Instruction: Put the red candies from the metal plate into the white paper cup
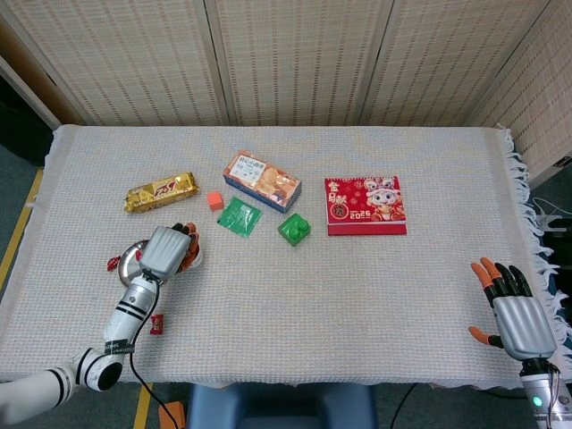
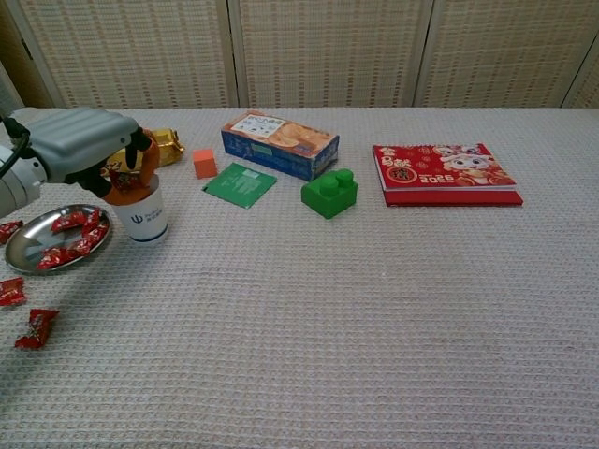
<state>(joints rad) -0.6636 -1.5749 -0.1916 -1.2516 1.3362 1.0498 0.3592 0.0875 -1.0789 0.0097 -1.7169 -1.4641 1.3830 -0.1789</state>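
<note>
The white paper cup (image 2: 141,217) stands just right of the metal plate (image 2: 21,251), which holds several red candies (image 2: 71,239). My left hand (image 2: 86,150) hovers right over the cup's mouth, and its fingertips pinch a red candy (image 2: 121,177). In the head view the left hand (image 1: 166,249) hides most of the cup (image 1: 195,257) and part of the plate (image 1: 130,256). Red candies lie loose on the cloth (image 2: 36,328) (image 2: 10,291) (image 1: 157,323). My right hand (image 1: 513,315) is open at the near right table edge, far from all of this.
Behind the cup lie a gold snack bar (image 1: 161,190), an orange cube (image 2: 204,163), a biscuit box (image 2: 279,143), a green packet (image 2: 240,183) and a green brick (image 2: 329,192). A red calendar (image 2: 445,171) sits further right.
</note>
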